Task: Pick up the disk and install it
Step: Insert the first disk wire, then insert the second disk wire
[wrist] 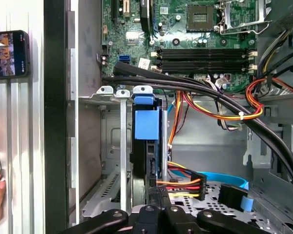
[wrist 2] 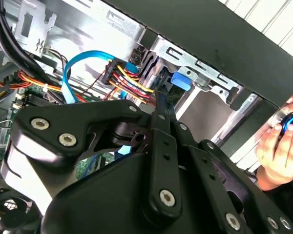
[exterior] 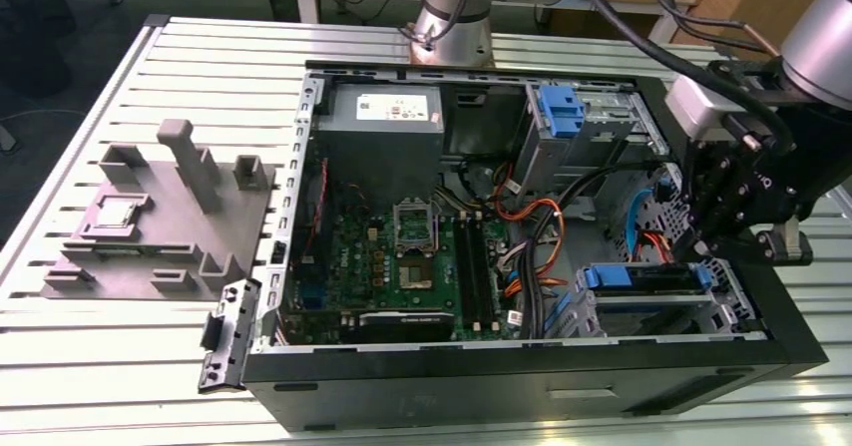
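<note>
blue-railed disk (wrist: 145, 141) edge-on in drive cage, gripper (wrist: 158, 195) just beside

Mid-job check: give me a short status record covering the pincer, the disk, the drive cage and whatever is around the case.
pincer: down at the drive cage, right at the disk's edge
disk: sitting in the cage slot, blue rail showing
drive cage: metal, in the case's corner at the exterior view's right
case: open, motherboard exposed
power cables: beside the disk
hand: a person's, outside the case wall
grey fixture: on the table
</note>
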Controlling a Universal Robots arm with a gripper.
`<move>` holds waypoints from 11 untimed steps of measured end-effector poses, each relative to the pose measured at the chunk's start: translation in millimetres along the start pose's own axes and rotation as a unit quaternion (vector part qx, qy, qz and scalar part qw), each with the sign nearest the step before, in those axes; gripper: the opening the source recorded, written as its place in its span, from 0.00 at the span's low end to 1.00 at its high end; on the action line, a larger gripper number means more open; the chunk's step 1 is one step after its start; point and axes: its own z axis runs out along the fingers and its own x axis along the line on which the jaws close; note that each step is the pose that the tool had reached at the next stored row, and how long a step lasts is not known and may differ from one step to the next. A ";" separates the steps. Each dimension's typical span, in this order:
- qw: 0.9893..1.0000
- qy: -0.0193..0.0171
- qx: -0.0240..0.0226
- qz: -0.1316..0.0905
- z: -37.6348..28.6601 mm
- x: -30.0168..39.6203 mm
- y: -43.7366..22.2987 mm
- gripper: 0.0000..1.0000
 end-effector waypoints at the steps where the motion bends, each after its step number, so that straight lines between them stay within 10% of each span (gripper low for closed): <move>1: 1.000 0.000 0.000 0.000 0.1 0.0 0.0 0.10; 11: 1.000 0.000 0.000 0.000 -7.6 0.3 -0.1 0.10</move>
